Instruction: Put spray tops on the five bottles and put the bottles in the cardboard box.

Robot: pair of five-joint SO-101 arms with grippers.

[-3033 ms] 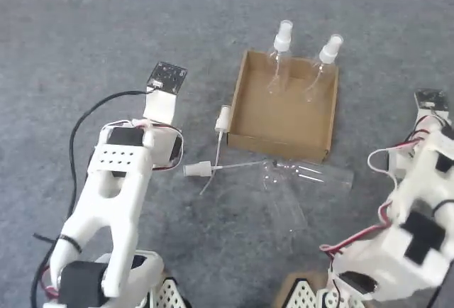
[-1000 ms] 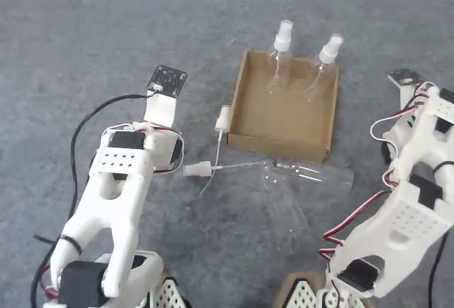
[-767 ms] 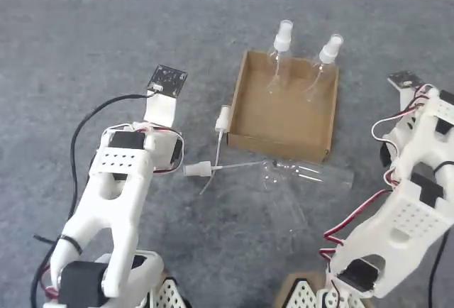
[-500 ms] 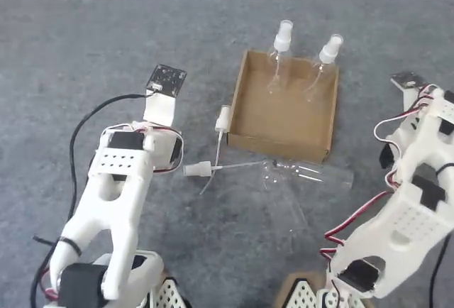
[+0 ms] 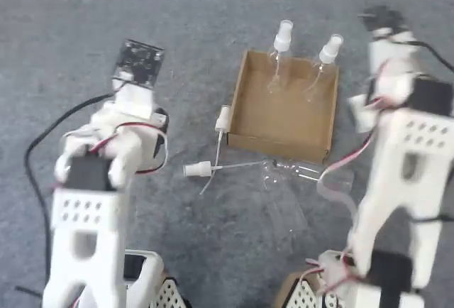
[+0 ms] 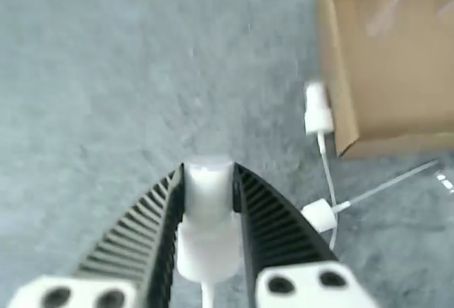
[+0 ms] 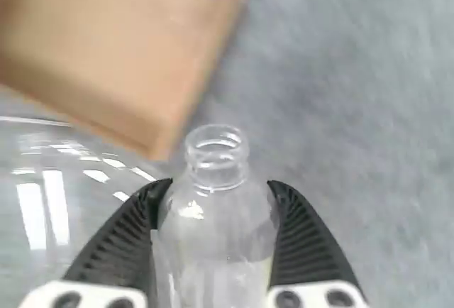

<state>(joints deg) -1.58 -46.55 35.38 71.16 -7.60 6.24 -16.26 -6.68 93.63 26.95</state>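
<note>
- The left gripper (image 6: 207, 177) is clamped on a white spray top (image 6: 206, 240). The right gripper (image 7: 220, 189) is closed round a clear bottle (image 7: 216, 157), just below its open neck.
- We judge the step in hand is joining these two. We would hold the neck steady, line the top's tube up over it, feed the tube in first, then seat the top squarely.
- Each pair of jaws stands only as far apart as its load, with the pads touching its sides.
- Two capped bottles (image 5: 279, 56) lie in the box (image 5: 278, 143), and loose tops (image 5: 223, 118) lie just beside it.
</note>
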